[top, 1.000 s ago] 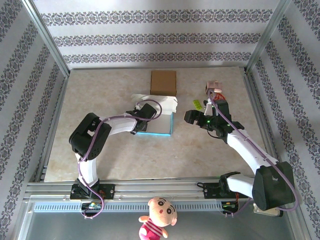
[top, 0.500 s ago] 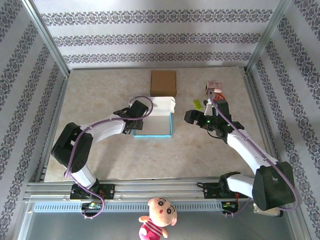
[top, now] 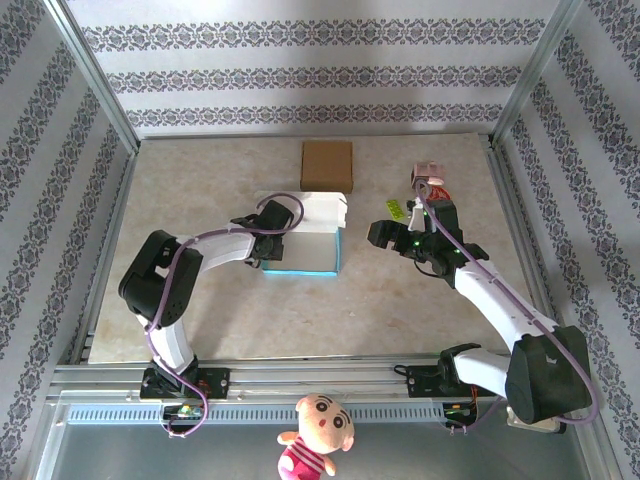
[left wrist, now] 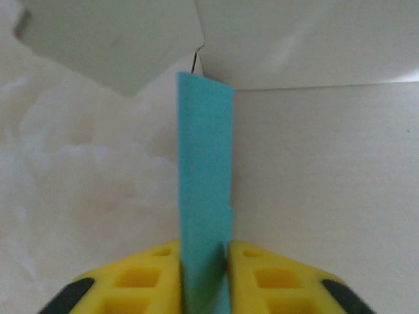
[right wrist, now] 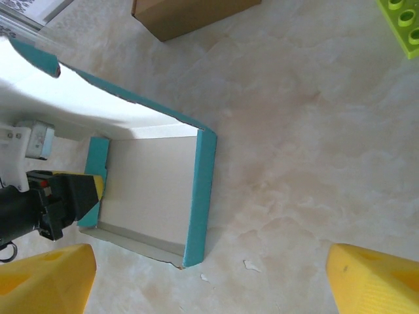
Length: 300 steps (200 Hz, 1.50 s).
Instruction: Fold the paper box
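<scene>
Blue on the outside and white on the inside, the paper box (top: 305, 245) sits near the middle of the tan table (top: 200, 180). It is just in front of a brown cardboard box (top: 327, 165). Its walls stand up on the sides, and a big white flap leans over the far side. The left gripper (top: 268, 225) reaches in at the box's left side. Seen from the left wrist, its yellow fingers (left wrist: 150, 275) are slightly apart on either side of a thin blue wall of the paper box (left wrist: 206, 163), closing on it as it stands straight up. The right gripper (top: 378, 235) hangs a little way to the right of the box and does not touch it. Seen from the right wrist, its yellow fingers (right wrist: 42, 278) are spread wide with nothing between them, and the box (right wrist: 150, 190) lies on the table below. A green toy brick (top: 395, 210) lies near the right gripper. A small doll (top: 315, 435) sits in front of the table.
</scene>
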Tool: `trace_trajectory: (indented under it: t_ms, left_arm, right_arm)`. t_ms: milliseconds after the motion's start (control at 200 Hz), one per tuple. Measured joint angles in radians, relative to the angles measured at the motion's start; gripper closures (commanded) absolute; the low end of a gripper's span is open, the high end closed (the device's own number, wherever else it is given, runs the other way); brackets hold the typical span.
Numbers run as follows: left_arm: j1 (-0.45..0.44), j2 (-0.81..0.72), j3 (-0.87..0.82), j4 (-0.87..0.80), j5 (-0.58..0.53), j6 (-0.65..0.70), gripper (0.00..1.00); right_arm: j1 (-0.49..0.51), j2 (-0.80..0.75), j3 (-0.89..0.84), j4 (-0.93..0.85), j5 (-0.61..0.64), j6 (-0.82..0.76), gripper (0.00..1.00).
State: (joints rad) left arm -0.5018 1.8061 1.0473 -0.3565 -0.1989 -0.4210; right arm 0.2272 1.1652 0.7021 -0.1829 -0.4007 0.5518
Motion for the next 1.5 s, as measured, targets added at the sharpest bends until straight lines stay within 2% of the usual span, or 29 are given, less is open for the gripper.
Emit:
trace_trajectory:
  t_ms: [130, 230, 425, 575, 730, 869, 1089, 1304, 1499]
  left_arm:
    - [0.0, 0.006, 0.0, 0.005, 0.002, -0.002, 0.92]
    - [0.0, 0.007, 0.001, 0.005, 0.0, -0.001, 1.0]
    - [0.0, 0.026, 0.02, 0.0, -0.024, 0.028, 1.0]
    - [-0.021, 0.065, 0.055, -0.018, -0.122, 0.064, 1.0]
    - [-0.043, 0.082, 0.063, -0.021, -0.177, 0.082, 1.0]
    - [-0.049, 0.106, 0.083, -0.026, -0.208, 0.093, 1.0]
    - [-0.06, 0.115, 0.083, -0.018, -0.24, 0.105, 1.0]
    - [-0.067, 0.131, 0.085, 0.008, -0.266, 0.13, 1.0]
    - [-0.066, 0.136, 0.074, 0.059, -0.261, 0.152, 1.0]
  right_arm:
    - [0.0, 0.0, 0.0, -0.001, 0.0, 0.001, 0.09]
    - [0.0, 0.0, 0.0, -0.001, 0.0, 0.001, 0.09]
    - [0.016, 0.0, 0.0, 0.0, 0.012, 0.001, 0.09]
    - [0.04, 0.03, -0.006, 0.016, 0.024, 0.019, 0.09]
    - [0.122, 0.096, -0.01, 0.035, 0.055, 0.051, 0.09]
    - [0.226, 0.124, -0.054, 0.097, 0.121, 0.096, 0.14]
    - [0.352, 0.229, -0.074, 0.173, 0.247, 0.151, 0.34]
    - [0.43, 0.373, -0.044, 0.271, 0.388, 0.19, 0.42]
    - [0.43, 0.449, 0.03, 0.328, 0.406, 0.217, 0.41]
